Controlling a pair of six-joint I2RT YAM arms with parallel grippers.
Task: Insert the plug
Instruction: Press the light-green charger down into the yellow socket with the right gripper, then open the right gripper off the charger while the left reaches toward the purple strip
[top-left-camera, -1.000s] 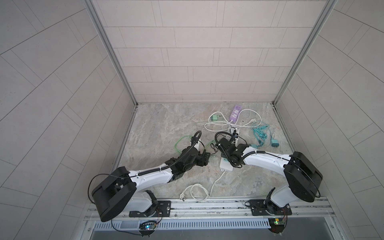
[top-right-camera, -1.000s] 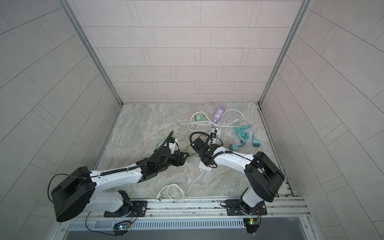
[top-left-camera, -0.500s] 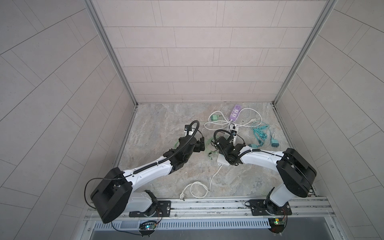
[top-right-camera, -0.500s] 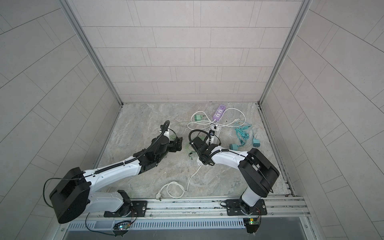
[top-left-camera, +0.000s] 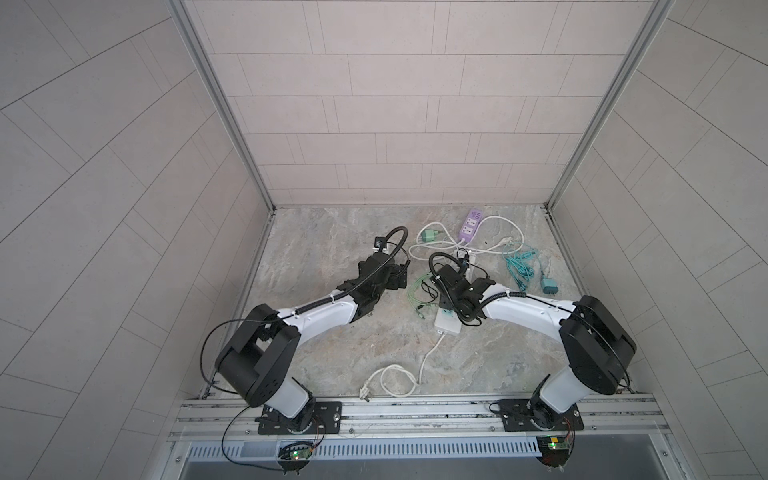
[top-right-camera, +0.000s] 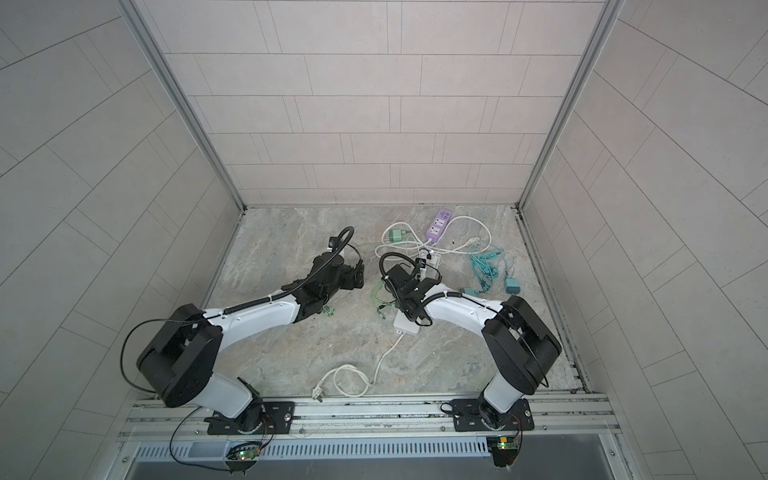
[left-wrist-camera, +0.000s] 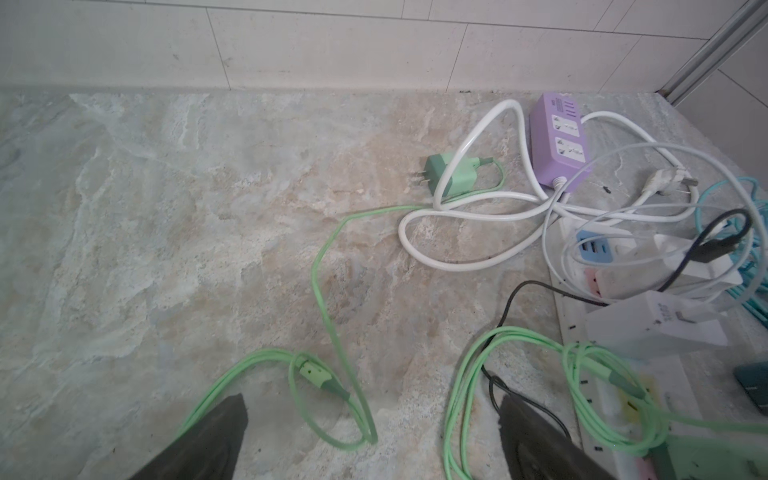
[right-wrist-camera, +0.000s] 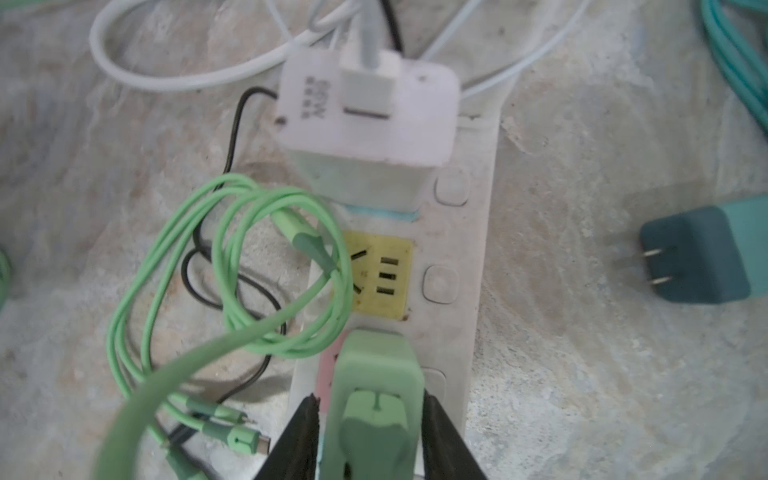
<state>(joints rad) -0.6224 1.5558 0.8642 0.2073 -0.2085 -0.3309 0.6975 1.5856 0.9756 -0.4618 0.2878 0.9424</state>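
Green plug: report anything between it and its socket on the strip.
Nothing visible does. The green plug stands on the power strip's pink socket, flanked by the right end effector. A green cable loop crosses the neighbouring yellow socket.

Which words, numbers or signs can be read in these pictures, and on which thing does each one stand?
"20W", seen upside down, on the white charger plugged into the white power strip; slightly blurred.
Small characters beside it: too blurred to read.
Print on the purple power strip: too small to read.
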